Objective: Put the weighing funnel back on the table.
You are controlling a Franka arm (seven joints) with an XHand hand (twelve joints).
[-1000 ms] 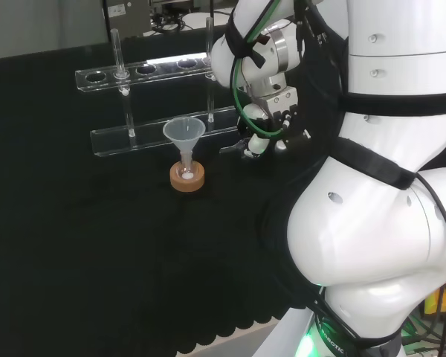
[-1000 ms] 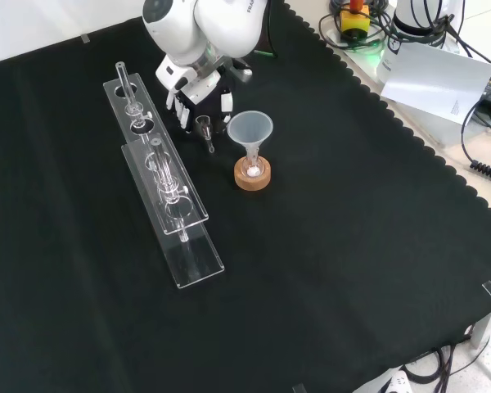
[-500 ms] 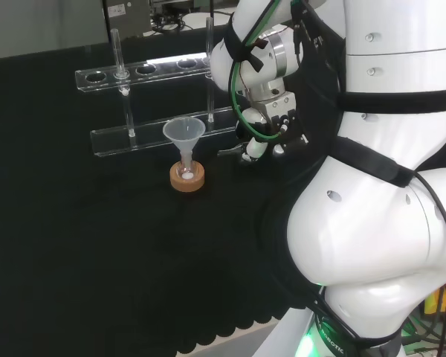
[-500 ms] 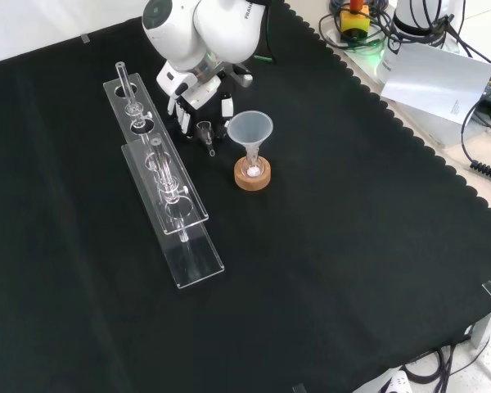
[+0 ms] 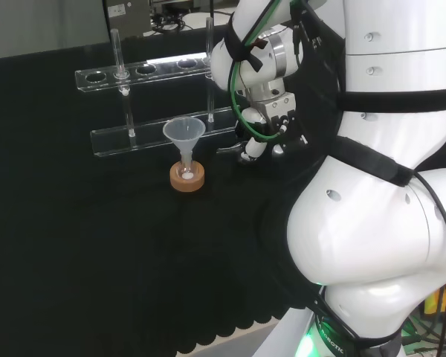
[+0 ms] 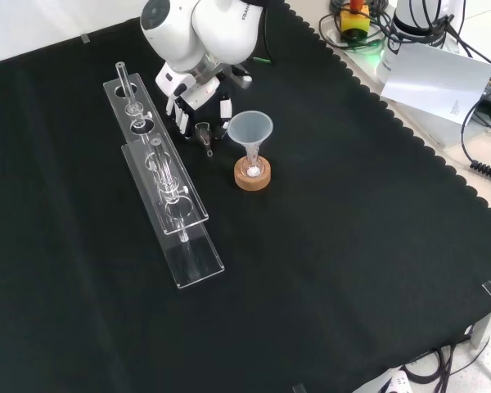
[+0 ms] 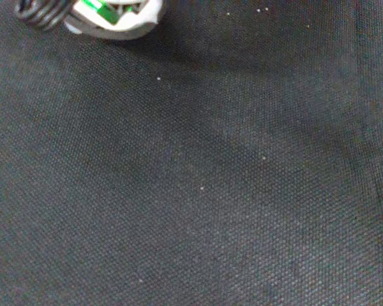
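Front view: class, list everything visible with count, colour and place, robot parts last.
Cloth: one, black, covering the bench.
Funnel: one, clear, stem in a small flask.
Cork ring: one, tan, under the flask.
Rack: one, clear, left of the funnel, holding tubes.
Weighing funnel: one, clear, in the hand, between rack and funnel.
Paper sheet: one, white, beyond the cloth's edge.
Arm: one, white.
Hand: one, black and white, curled round the weighing funnel.
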